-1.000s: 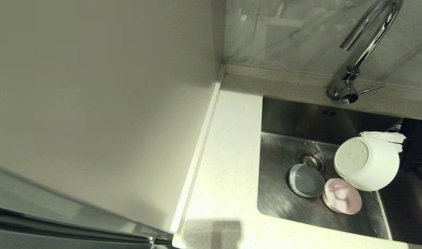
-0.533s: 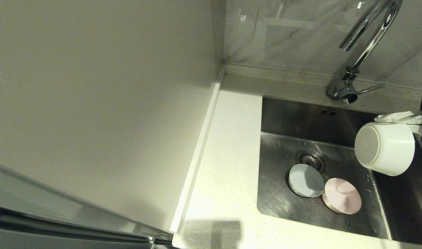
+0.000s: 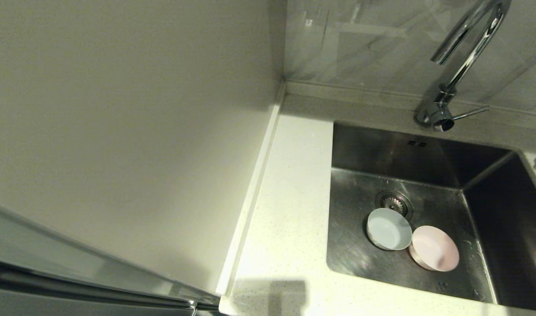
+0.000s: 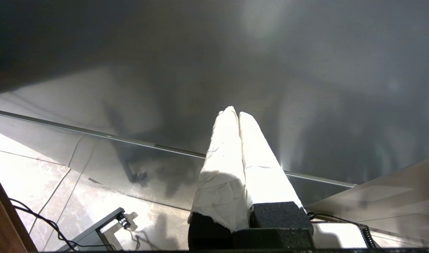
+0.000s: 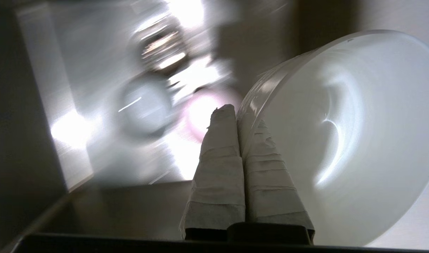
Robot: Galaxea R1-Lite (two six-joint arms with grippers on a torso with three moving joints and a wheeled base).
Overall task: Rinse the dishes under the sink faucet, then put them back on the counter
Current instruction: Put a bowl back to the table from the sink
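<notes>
While right gripper (image 5: 237,116) sat outside head view, wrist view showed it clamped on rim of whitish bowl (image 5: 344,140), wrapped fingers (image 5: 218,168) pinched together, bowl tilted on its side. 2 bowls lay in sink (image 3: 360,263): pale blue bowl (image 3: 388,228) just beside drain strainer (image 3: 393,202), pale pink bowl (image 3: 433,248) touching it. Faucet (image 3: 465,57) stood at back. Counter (image 3: 289,210) lay left of sink. Left gripper (image 4: 238,117) parked off to side, fingers pressed together, gripping nothing.
</notes>
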